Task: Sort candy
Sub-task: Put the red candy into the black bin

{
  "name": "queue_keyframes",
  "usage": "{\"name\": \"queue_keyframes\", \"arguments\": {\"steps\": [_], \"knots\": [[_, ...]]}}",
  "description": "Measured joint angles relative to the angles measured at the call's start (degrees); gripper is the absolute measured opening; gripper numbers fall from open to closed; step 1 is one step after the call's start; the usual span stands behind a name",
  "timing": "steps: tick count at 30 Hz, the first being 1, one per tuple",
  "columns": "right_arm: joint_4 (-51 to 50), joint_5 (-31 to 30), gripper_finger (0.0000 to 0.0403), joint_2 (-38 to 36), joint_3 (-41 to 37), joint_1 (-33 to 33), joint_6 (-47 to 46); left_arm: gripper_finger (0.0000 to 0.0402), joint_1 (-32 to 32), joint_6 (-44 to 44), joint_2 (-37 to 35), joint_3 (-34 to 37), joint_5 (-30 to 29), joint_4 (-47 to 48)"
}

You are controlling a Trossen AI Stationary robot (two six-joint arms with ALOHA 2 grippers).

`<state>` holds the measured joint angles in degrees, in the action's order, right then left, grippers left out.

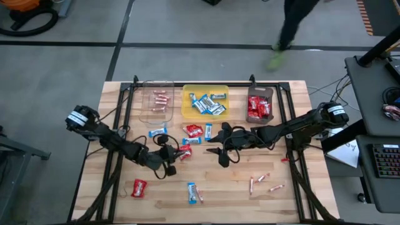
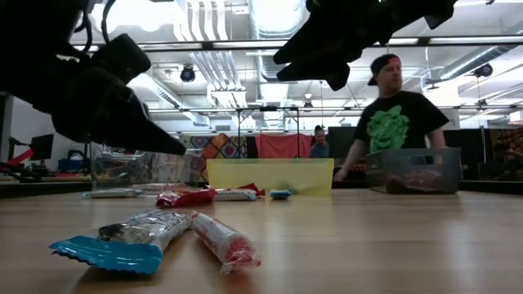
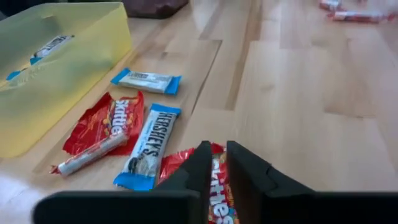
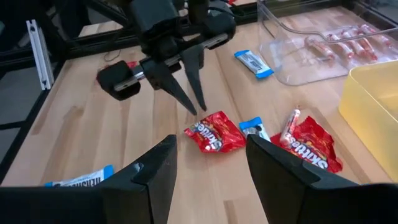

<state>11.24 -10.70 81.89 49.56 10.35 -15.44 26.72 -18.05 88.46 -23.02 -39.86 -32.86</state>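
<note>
Left gripper [image 4: 194, 102] sits low over the table's middle-left, fingertips just above a red Skittles packet [image 4: 214, 132]. Its two fingers [image 3: 202, 163] stand close together with only a narrow slit between them. They do not pinch the wrapper's edge; the packet lies flat on the wood.

Right gripper [image 1: 220, 152] hangs over the table centre, just right of the left gripper, jaws partly open and holding nothing; in its wrist view the red packet shows between its two fingers [image 4: 155, 174], farther off.

Candy positions:
- Centre cluster, in front of the yellow tray [image 1: 187, 112]: a second red packet [image 3: 106, 121] with a thin pinkish stick [image 3: 90, 155] lying across it, a blue-and-white Hershey's bar [image 3: 148, 144] beside it, and a smaller blue-and-white bar [image 3: 147, 81] farther back.
- Lone blue-and-white bar [image 1: 157, 132] left of the cluster, near the clear tray [image 1: 142, 115].
- Near edge: one red packet [image 1: 139, 187] at left, one blue-and-white bar [image 1: 194, 193] at middle, several pinkish sticks [image 1: 262, 182] at right.
- Already in trays along the far edge: pinkish sticks in the clear tray, blue-and-white bars in the yellow tray, red packets in the dark tray [image 1: 260, 92].

A person [image 2: 398, 122] stands beyond the table's far side.
</note>
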Motion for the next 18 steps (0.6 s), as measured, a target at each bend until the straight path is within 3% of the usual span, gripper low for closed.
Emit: {"name": "queue_keyframes", "arguments": {"steps": [10, 18], "knots": [[0.13, -0.02, 0.0183, 0.00, 0.00, -0.26, 0.00, 0.0143, -0.53, -0.93, 5.36, 1.27, -0.04, -3.63], [0.13, 0.00, 0.0183, 0.00, 0.00, -0.26, -0.57, 0.0135, -1.92, -3.75, 11.80, 1.39, -0.21, -7.38]]}}
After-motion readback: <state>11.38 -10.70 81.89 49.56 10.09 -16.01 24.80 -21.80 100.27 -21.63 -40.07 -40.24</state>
